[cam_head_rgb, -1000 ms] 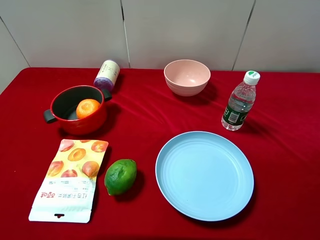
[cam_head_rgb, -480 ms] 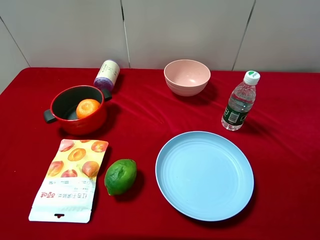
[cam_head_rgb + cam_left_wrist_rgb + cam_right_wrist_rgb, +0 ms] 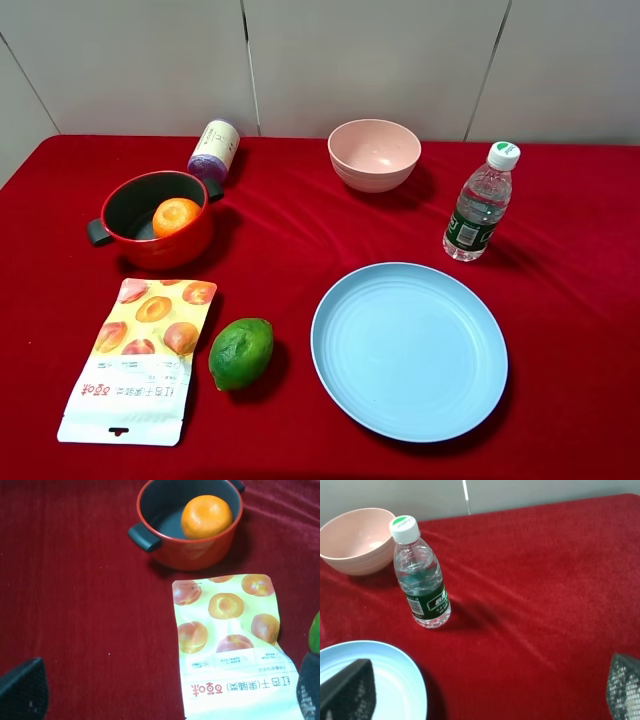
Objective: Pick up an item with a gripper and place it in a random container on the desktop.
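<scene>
The orange mandarin (image 3: pixel 175 215) lies inside the red pot (image 3: pixel 135 243) at the left of the red cloth desktop (image 3: pixel 290 250). In the left wrist view the mandarin (image 3: pixel 206 516) rests against the pot's (image 3: pixel 192 555) dark grey inside. Neither arm shows in the exterior high view. My left gripper (image 3: pixel 165 695) is open and empty, back from the pot, with its fingertips (image 3: pixel 22 690) wide apart above a snack packet. My right gripper (image 3: pixel 485 690) is open and empty, with its fingertips (image 3: pixel 347 690) wide apart near the blue plate and bottle.
A peach snack packet (image 3: pixel 140 355) and a green lime (image 3: pixel 240 352) lie in front of the pot. A light blue plate (image 3: pixel 408 350) is at front centre, a pink bowl (image 3: pixel 374 154) at the back, a water bottle (image 3: pixel 480 203) at right, and a purple-capped tube (image 3: pixel 213 150) behind the pot.
</scene>
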`<state>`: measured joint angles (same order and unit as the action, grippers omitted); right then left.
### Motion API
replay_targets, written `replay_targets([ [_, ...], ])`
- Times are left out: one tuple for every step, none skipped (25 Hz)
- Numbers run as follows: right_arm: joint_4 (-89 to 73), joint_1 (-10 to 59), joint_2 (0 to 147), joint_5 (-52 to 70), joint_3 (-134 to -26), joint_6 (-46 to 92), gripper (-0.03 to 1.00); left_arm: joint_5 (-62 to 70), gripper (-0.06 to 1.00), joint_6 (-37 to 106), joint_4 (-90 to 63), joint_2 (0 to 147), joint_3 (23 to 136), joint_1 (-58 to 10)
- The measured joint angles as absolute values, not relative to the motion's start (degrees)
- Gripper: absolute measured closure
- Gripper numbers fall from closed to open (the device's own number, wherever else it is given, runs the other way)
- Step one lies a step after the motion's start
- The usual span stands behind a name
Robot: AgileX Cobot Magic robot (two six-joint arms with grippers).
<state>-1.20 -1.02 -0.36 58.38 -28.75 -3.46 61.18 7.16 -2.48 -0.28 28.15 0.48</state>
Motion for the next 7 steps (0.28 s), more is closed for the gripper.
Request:
replay_targets([
  [-1.2, -1.0, -0.4, 58.4, -28.8, -3.5, 0.28, 61.2, -0.05, 7.2, -2.5, -0.3, 28.1, 0.5],
  [-1.2, -1.0, -0.4, 58.4, -28.8, -3.5, 0.28, 61.2, -0.05, 7.2, -2.5, -0.3, 28.1, 0.5],
  [-1.2, -1.0, -0.4, 58.4, -28.8, -3.5, 0.28, 61.2, -0.05, 7.2, -2.5, -0.3, 28.1, 0.5],
  [-1.2, -1.0, -0.4, 58.4, -28.8, -3.5, 0.28, 61.2, -0.05, 7.2, -2.5, -0.3, 28.1, 0.5],
  [-1.2, -1.0, -0.4, 58.4, -28.8, -3.5, 0.28, 61.2, -0.05, 7.2, -2.5, -0.3, 28.1, 0.5],
  [-1.2, -1.0, -0.4, 58.4, -28.8, -3.5, 0.28, 61.2, -0.05, 7.2, -2.5, -0.3, 28.1, 0.5],
  [-1.2, -1.0, -0.4, 58.4, -28.8, -3.5, 0.28, 61.2, -0.05, 7.2, -2.5, -0.3, 28.1, 0.5],
])
